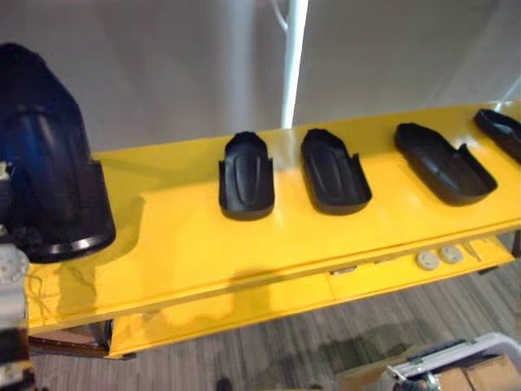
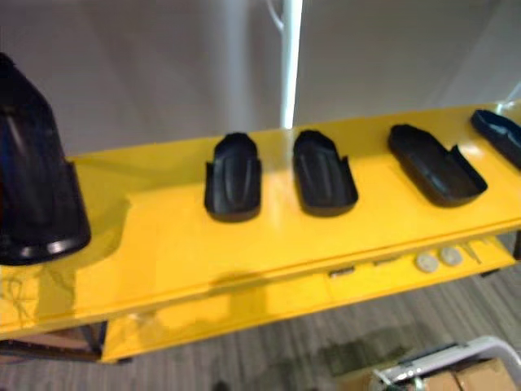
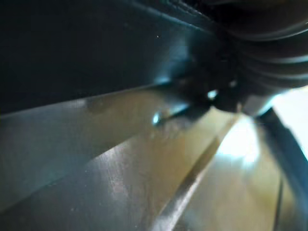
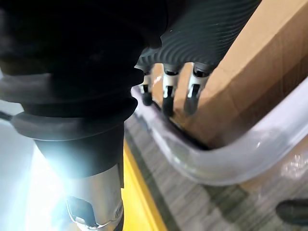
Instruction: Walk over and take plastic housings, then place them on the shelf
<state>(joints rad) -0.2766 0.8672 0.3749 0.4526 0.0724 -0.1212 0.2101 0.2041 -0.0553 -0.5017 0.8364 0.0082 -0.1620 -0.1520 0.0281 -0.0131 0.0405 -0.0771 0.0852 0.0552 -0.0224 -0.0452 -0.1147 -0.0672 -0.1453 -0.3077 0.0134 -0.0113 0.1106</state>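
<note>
Left hand (image 3: 262,50) pressed against a big black housing (image 1: 49,155) at the yellow shelf (image 1: 179,236), its grip impossible to tell; row of smaller housings (image 1: 246,177) lies off to its right; right hand (image 4: 192,41) hangs loose, open, beside a cardboard box (image 4: 255,62)

Five black plastic housings (image 1: 246,177) show, four lying on the one yellow shelf (image 1: 187,236), one at far left, plus two pale round discs (image 1: 427,260).

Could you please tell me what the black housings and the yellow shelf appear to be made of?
The housings look like moulded black plastic, semi-gloss: soft highlights on thin curved walls. The shelf is probably painted metal, glossy yellow: it shows bright reflections.
</note>
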